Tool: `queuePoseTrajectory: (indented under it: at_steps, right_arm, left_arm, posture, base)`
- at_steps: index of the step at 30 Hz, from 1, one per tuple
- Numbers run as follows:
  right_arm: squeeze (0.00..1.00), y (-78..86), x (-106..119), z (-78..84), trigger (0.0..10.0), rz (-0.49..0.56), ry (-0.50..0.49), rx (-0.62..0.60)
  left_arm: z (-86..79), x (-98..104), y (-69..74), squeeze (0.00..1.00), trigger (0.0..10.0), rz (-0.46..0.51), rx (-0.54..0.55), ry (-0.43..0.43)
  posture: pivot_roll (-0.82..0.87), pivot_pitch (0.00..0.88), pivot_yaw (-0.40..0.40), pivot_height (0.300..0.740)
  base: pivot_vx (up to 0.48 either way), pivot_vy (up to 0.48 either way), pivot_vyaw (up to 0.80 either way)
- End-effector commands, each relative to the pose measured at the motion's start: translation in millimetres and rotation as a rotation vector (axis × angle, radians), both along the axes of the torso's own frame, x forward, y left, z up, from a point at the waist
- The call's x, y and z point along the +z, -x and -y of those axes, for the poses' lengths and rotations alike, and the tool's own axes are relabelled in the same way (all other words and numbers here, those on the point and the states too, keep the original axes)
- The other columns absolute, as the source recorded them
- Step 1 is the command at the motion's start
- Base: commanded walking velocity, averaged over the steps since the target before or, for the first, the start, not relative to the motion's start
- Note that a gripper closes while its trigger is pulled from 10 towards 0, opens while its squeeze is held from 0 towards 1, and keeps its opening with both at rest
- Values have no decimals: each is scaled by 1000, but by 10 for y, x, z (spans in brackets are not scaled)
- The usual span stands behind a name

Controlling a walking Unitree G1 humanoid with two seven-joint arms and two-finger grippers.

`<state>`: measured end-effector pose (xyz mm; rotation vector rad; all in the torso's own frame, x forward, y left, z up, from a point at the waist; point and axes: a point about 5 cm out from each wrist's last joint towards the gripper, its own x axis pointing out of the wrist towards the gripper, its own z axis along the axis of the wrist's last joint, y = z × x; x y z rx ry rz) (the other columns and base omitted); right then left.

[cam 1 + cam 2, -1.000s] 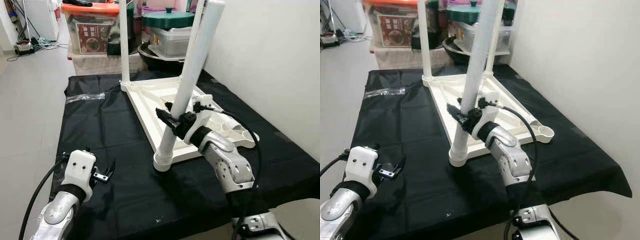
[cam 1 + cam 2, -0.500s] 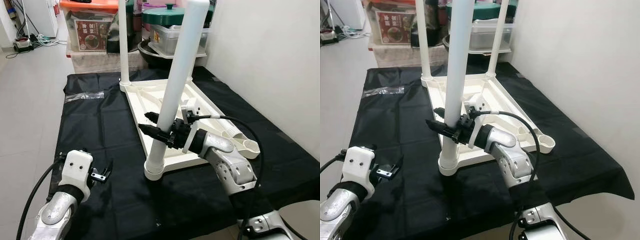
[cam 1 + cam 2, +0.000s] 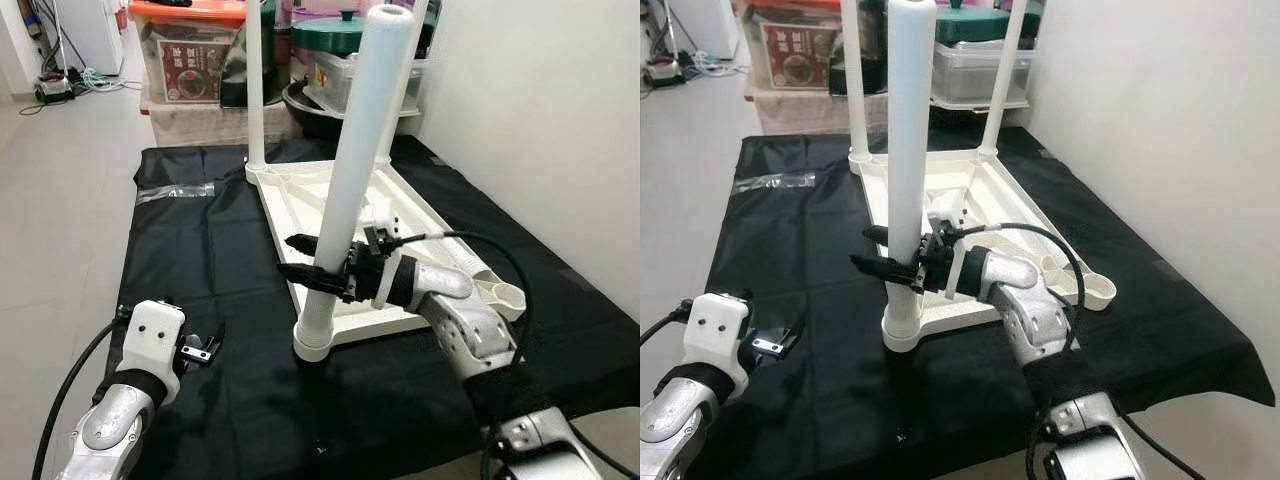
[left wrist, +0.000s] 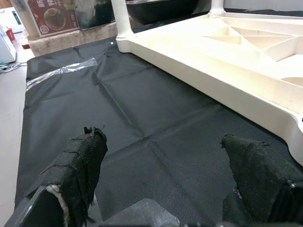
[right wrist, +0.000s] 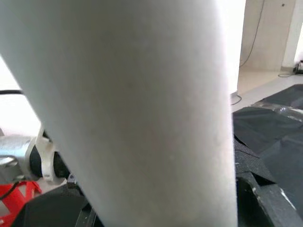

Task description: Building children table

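A black cloth (image 3: pixel 210 260) covers the low platform, and the white tabletop (image 3: pixel 340 200) lies upside down on it, toward the right half and near the wall (image 3: pixel 530 120). The cloth's left half is bare apart from a clear plastic strip (image 3: pixel 172 192), with open tiled floor (image 3: pixel 60 200) beyond its left edge. At the far edge stand storage boxes — an orange-lidded box (image 3: pixel 190 50) with a red label whose writing is too small to read, and a green-lidded container (image 3: pixel 345 40).

The near table leg (image 3: pixel 345 190) stands with its long axis almost upright, leaning slightly to the right at the top, its foot in the tabletop's near corner socket (image 3: pixel 312 340). Two far legs (image 3: pixel 852 80) stand upright in the far corners.

The right tool (image 3: pixel 312 262) is clenched around the near leg low down, fingers pointing left. The left tool (image 3: pixel 200 345) hovers released over the cloth's near left edge — its fingers (image 4: pixel 80 161) spread apart, holding nothing.
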<state>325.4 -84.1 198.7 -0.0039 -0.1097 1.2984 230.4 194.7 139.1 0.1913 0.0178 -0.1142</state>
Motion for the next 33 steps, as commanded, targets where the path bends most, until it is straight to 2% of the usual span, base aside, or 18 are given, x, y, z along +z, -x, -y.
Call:
queuePoseTrajectory:
  at_steps: [1,2,3,4,5,7,8,10,11,13,15,18,20,22,25,29,30,33]
  right_arm:
    - [0,49,-417,-46,0,-198,61,5]
    - [0,49,-417,-46,0,-198,61,5]
    - [0,11,-446,-66,0,-209,70,-71]
    - [0,-107,-503,-56,0,-245,69,-307]
    - [0,-107,-503,-56,0,-245,69,-307]
    - [0,-209,-577,29,0,-314,55,-594]
    - [0,-209,-577,29,0,-314,55,-594]
    - [0,-218,-661,136,0,-364,59,-800]
    - [0,-218,-661,136,0,-364,59,-800]
    - [0,-181,-789,237,0,-469,57,-978]
    - [0,-181,-789,237,0,-469,57,-978]
    - [0,-171,-782,399,0,-434,16,-1193]
    - [0,-171,-782,399,0,-434,16,-1193]
    - [0,-170,-751,440,0,-425,7,-1289]
    - [0,-157,-756,429,0,-446,19,-1338]
    - [0,-149,-760,380,0,-466,24,-1326]
    - [0,-145,-754,343,6392,-473,25,-1305]
    - [0,-143,-750,319,6392,-478,25,-1291]
  left_arm:
    - [12,-38,4,0,10000,-20,3,18]
    - [12,-38,4,0,10000,-20,3,18]
    - [9,-38,6,0,10000,-20,4,18]
    - [-1,-34,13,0,10000,-20,11,18]
    - [-1,-34,13,0,10000,-20,11,18]
    - [-18,-25,23,0,10000,-17,21,15]
    - [-18,-25,23,0,10000,-17,21,15]
    - [-32,-18,30,0,10000,-16,29,12]
    - [-32,-18,30,0,10000,-16,29,12]
    - [-42,-18,31,0,10000,-20,36,2]
    - [-42,-18,31,0,10000,-20,36,2]
    - [-64,3,19,0,10000,-12,40,-7]
    - [-64,3,19,0,10000,-12,40,-7]
    - [-97,-5,3,0,10000,-23,60,-27]
    - [-117,-14,-6,0,10000,-34,80,-35]
    - [-127,-11,-5,0,10000,-34,83,-34]
    - [-135,-12,-3,0,10000,-35,84,-35]
    - [-141,-12,-2,0,10000,-35,84,-36]
  posture:
    - [82,0,-101,740]
    - [82,0,-101,740]
    - [82,0,-102,740]
    - [78,0,-103,740]
    - [78,0,-103,740]
    - [80,0,-106,740]
    - [80,0,-106,740]
    - [79,0,-102,740]
    - [79,0,-102,740]
    - [79,0,-97,740]
    - [79,0,-97,740]
    - [78,0,-91,740]
    - [78,0,-91,740]
    - [80,0,-90,740]
    - [80,0,-90,740]
    - [82,0,-89,740]
    - [82,0,-87,740]
    - [82,0,-87,740]
  base:
    - [0,0,0]
    - [0,0,0]
    - [0,0,0]
    - [0,0,0]
    - [0,0,0]
    - [0,0,0]
    - [0,0,0]
    - [0,0,0]
    - [0,0,0]
    - [0,0,0]
    - [0,0,0]
    - [0,0,0]
    - [0,0,0]
    - [0,0,0]
    - [0,0,0]
    - [0,0,0]
    - [0,0,0]
    - [0,0,0]
